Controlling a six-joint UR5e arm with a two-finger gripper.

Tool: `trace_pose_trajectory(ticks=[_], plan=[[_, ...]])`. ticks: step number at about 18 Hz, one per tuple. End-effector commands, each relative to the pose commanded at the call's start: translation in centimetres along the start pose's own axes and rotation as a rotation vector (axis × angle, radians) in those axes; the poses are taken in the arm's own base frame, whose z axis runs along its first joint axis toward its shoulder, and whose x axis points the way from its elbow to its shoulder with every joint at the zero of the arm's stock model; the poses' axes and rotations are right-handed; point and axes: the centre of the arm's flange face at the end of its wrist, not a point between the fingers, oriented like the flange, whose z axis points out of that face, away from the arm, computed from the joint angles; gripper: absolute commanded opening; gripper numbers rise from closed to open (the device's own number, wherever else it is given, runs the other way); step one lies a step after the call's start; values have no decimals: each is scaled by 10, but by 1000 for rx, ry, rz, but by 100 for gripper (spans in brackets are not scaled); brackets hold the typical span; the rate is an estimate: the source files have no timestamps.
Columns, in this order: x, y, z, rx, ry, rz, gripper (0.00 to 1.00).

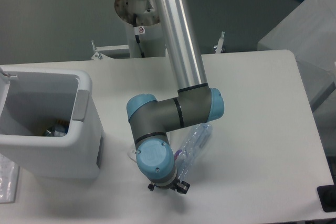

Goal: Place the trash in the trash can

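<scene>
1. The trash can (pixel 50 145) stands at the bench's (pixel 262 129) left edge, open-topped, with small items lying inside at the bottom.
2. The bottle (pixel 195 140) lies tilted on the bench near the front edge, mid-bench, partly under the arm's wrist.
3. The tool (pixel 167 186) points down beside the bottle's lower end; fingers are hidden, so its grip cannot be told.
4. Bare bench spreads right of the bottle to the right edge.
</scene>
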Motion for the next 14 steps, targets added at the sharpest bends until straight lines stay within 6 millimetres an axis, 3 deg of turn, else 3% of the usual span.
trace_pose_trajectory(ticks=[2, 4, 7, 8, 14], plan=[[0, 1, -9, 17, 0, -3, 7], [-1, 1, -20, 63, 22, -12, 4], [-19, 11, -60, 184, 52, -46, 4], [-30, 19, -86, 269, 76, -68, 3], [-59, 59, -173, 553, 175, -169, 3]])
